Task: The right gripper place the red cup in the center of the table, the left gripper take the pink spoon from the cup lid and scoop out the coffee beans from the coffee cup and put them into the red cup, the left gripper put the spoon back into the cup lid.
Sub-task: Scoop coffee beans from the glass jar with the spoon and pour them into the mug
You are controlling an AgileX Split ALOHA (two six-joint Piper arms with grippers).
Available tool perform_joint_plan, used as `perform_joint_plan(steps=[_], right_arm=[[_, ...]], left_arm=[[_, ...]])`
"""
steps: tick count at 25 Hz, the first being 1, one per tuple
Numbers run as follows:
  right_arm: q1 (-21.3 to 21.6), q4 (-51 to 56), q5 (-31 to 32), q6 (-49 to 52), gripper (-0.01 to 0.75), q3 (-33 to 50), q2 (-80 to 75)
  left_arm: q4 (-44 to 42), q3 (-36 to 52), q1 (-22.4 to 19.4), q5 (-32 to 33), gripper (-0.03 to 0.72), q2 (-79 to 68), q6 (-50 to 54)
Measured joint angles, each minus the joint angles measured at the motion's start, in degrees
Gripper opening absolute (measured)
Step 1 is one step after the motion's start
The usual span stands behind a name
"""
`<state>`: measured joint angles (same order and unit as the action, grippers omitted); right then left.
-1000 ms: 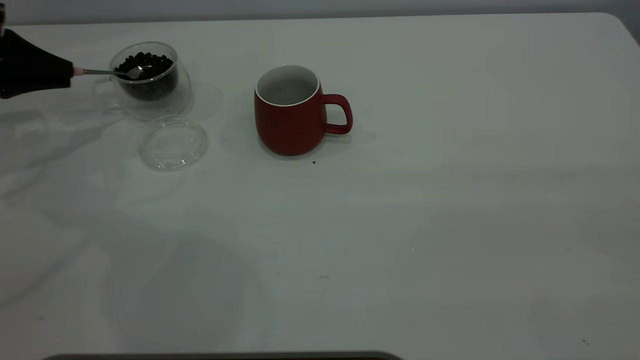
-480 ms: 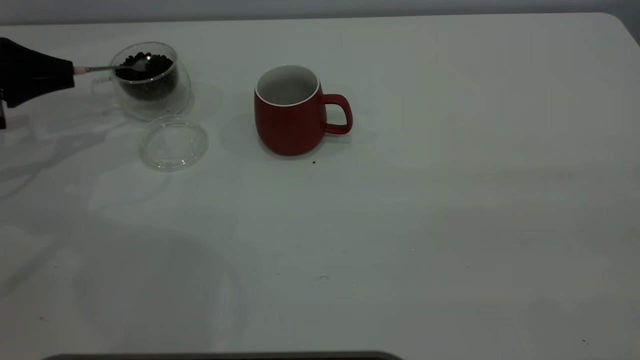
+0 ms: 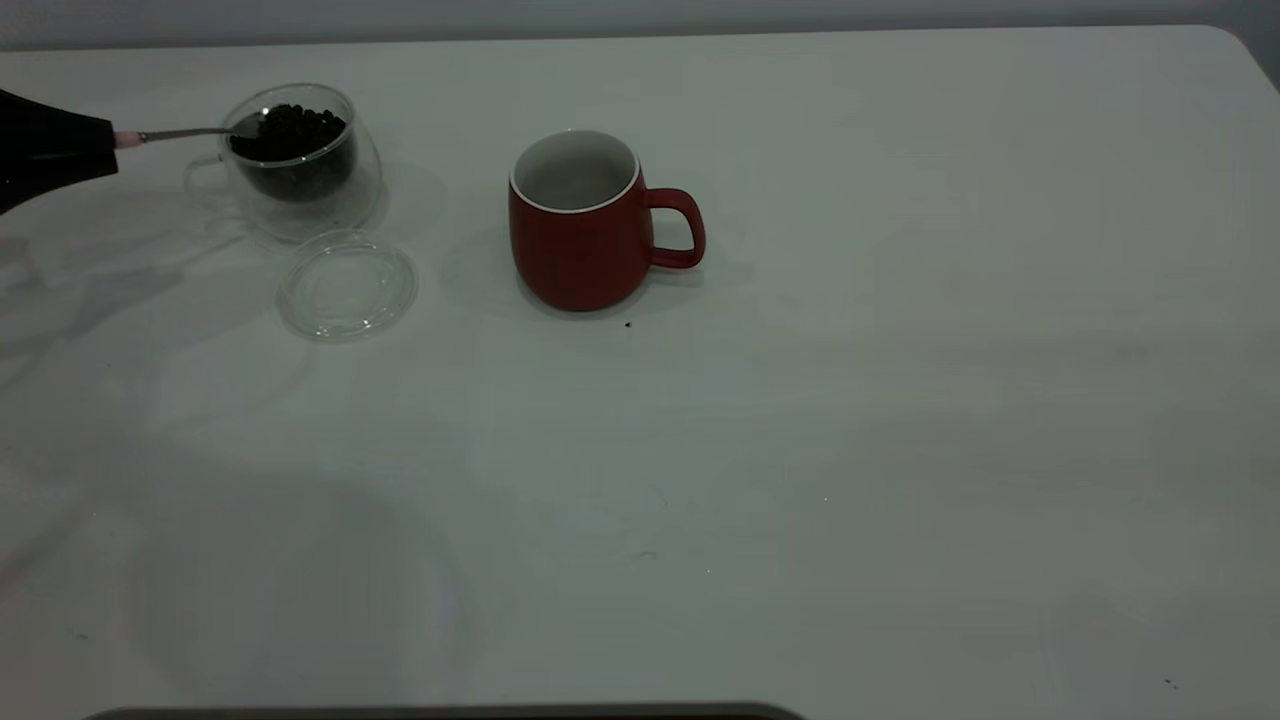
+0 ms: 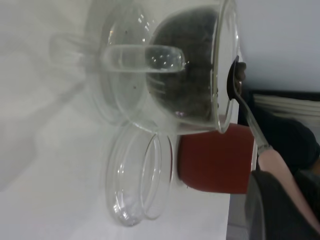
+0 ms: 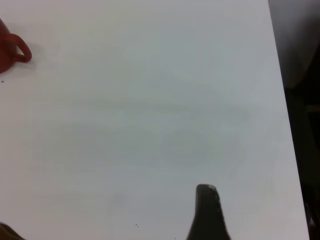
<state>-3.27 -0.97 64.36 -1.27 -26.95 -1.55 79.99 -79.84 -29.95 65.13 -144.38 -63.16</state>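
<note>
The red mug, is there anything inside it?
The red cup looks empty: only its white inside wall shows. Its very bottom is hidden by the rim, so a bean there cannot be ruled out.

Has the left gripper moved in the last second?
Yes. Judged against the coffee cup, the left gripper has pulled back toward the table's left edge, dragging the spoon bowl to the cup's left rim.

Lab bench (probably) — bare white table (image 3: 900,400)

A white counter (image 3: 850,420) carries a glass cup (image 3: 300,165) of coffee beans (image 3: 292,130) at far left, a clear lid (image 3: 346,286) just beside it, and a red mug (image 3: 585,222) near the middle.
</note>
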Motion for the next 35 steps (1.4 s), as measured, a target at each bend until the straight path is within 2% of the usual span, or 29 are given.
perform_joint_plan(steps=[5, 16, 28, 35], right_arm=[[0.0, 0.0, 0.0, 0.0, 0.591, 0.0, 0.0], [0.0, 0.0, 0.0, 0.0, 0.591, 0.0, 0.0], [0.0, 0.0, 0.0, 0.0, 0.591, 0.0, 0.0], [0.0, 0.0, 0.0, 0.0, 0.591, 0.0, 0.0]], left_arm=[[-0.23, 0.0, 0.58, 0.0, 0.114, 0.14, 1.23], [-0.63, 2.31, 6.02, 0.44, 0.114, 7.61, 2.04], [-0.81, 2.82, 15.93, 0.44, 0.114, 8.28, 2.87], [-0.81, 2.82, 19.99, 0.44, 0.114, 8.28, 2.87]])
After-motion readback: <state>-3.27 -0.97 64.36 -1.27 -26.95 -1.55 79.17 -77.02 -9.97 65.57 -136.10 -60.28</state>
